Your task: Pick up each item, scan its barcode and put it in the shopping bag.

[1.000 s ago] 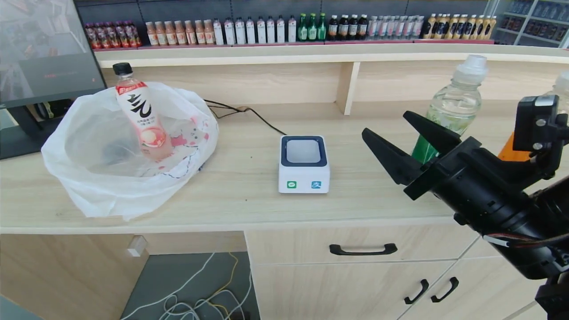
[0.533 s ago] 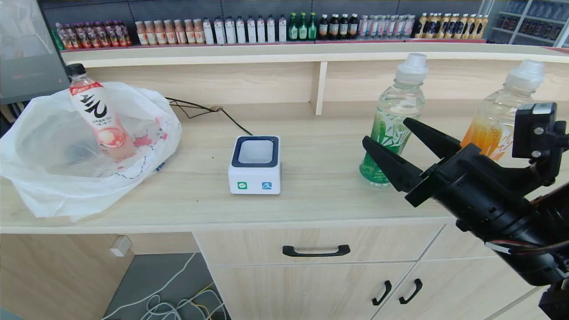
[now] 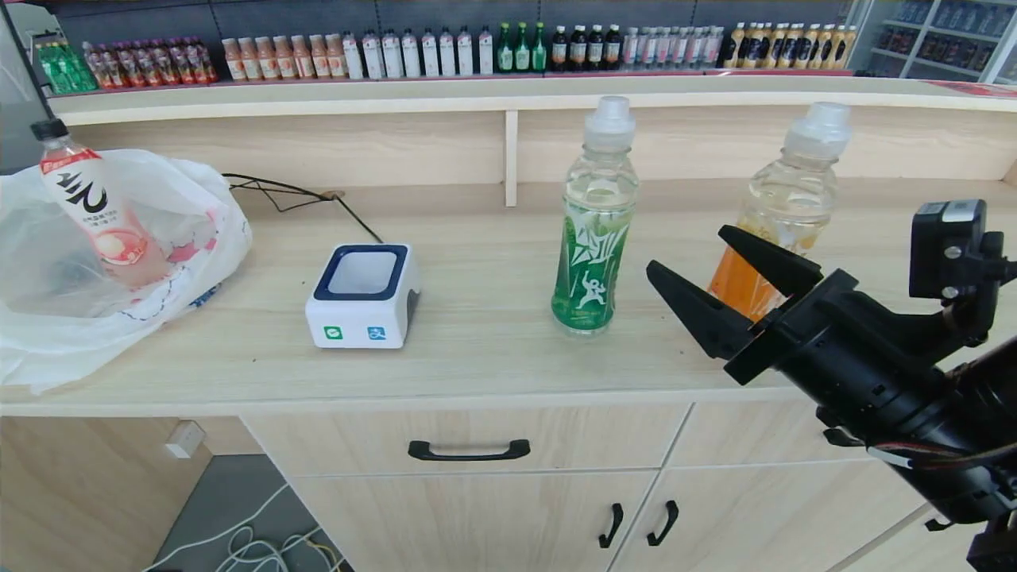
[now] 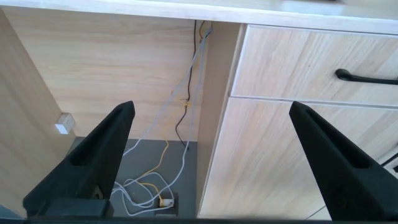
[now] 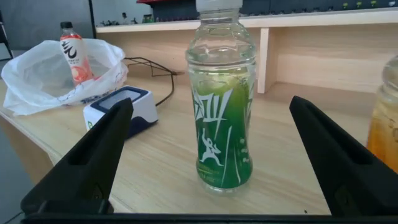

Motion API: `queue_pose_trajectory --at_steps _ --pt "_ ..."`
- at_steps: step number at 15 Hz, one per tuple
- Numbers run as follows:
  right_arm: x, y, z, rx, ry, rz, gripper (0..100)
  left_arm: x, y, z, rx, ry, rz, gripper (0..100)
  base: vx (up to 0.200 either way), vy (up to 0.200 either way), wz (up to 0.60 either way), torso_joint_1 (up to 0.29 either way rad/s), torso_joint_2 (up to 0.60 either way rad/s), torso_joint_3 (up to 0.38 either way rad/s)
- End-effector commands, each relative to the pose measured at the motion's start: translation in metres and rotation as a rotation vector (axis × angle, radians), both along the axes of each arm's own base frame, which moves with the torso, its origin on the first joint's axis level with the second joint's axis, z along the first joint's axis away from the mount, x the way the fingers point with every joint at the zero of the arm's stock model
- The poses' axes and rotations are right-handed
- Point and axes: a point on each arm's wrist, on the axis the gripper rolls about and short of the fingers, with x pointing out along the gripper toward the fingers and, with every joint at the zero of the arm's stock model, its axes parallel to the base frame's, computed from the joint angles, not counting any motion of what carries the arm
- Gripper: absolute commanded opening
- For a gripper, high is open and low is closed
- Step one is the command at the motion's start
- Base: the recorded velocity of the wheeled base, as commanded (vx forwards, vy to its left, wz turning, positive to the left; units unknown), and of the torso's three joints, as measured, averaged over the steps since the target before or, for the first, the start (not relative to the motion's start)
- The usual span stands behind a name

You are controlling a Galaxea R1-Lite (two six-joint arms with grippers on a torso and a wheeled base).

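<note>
A green-labelled bottle [image 3: 594, 238] and an orange-drink bottle [image 3: 775, 214] stand upright on the wooden counter [image 3: 493, 361]. My right gripper [image 3: 688, 251] hangs open near the counter's front edge, right of the green bottle and in front of the orange one. In the right wrist view the green bottle [image 5: 221, 118] stands ahead, between the spread fingers and apart from them. The white scanner [image 3: 361, 295] sits to the left. At far left the white shopping bag [image 3: 48, 334] holds a pink bottle [image 3: 95, 210]. My left gripper [image 4: 211, 109] is open and empty, below the counter.
A raised ledge [image 3: 508, 99] runs along the counter's back, with a shelf of many bottles [image 3: 477, 52] behind. A black cable [image 3: 278, 191] trails from the scanner. Drawers with black handles [image 3: 469, 453] front the counter. Loose cables [image 4: 155, 186] lie on the floor.
The whole head picture has shifted left, so the camera has moved right. The orange bottle has come fully into view. The right gripper stays open; nothing on the counter has moved.
</note>
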Motion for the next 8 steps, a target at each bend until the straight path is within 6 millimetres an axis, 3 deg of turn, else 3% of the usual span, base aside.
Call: queue_pose_trajectory --at_steps 1,6,8 --pt "-0.001 0.000 -0.002 -0.007 0.008 0.002 100 0.000 0.000 0.000 0.000 0.000 -0.001 100 0.000 0.000 0.00 0.000 0.00 0.000" --pt "-0.006 0.005 0.000 -0.025 -0.019 0.021 100 0.000 0.000 0.000 0.001 0.000 -0.001 100 0.000 0.000 0.00 0.000 0.00 0.000" --pt "-0.021 0.012 -0.005 -0.053 -0.017 0.073 100 0.000 0.000 0.000 0.001 0.000 0.001 100 0.000 0.000 0.00 0.000 0.00 0.000"
